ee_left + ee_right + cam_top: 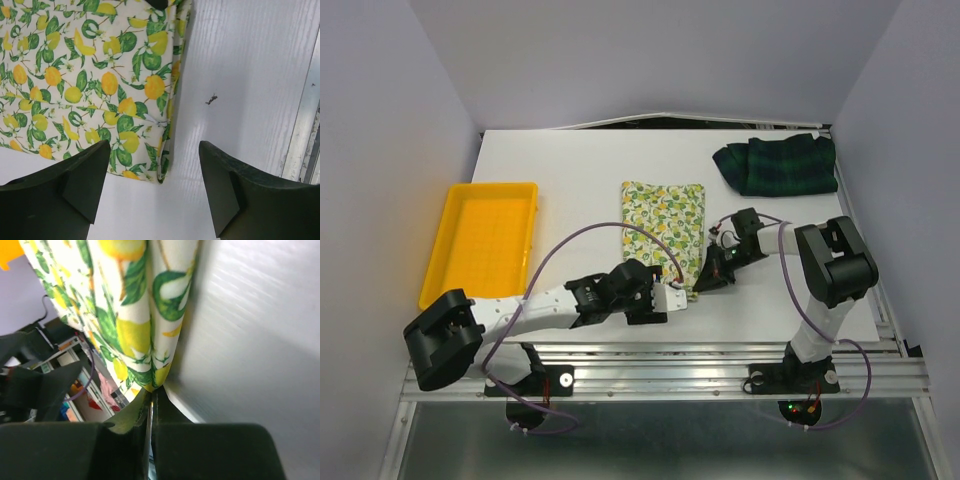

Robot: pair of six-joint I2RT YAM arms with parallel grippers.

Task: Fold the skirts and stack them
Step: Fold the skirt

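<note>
Right gripper (151, 407) is pinching the near right corner of the lemon-print skirt (663, 222); left gripper (152, 146) is hanging open over it.
The lemon-print skirt is lying folded in the middle of the white table (580, 170), its corner layers squeezed between the right jaws, which are closing tightly on the cloth. The left jaws are standing wide apart above that same near edge, gripping nothing. The plaid skirt (780, 165) is lying folded flat at the far right corner, well apart, and the yellow tray (480, 188) is resting at the left.
</note>
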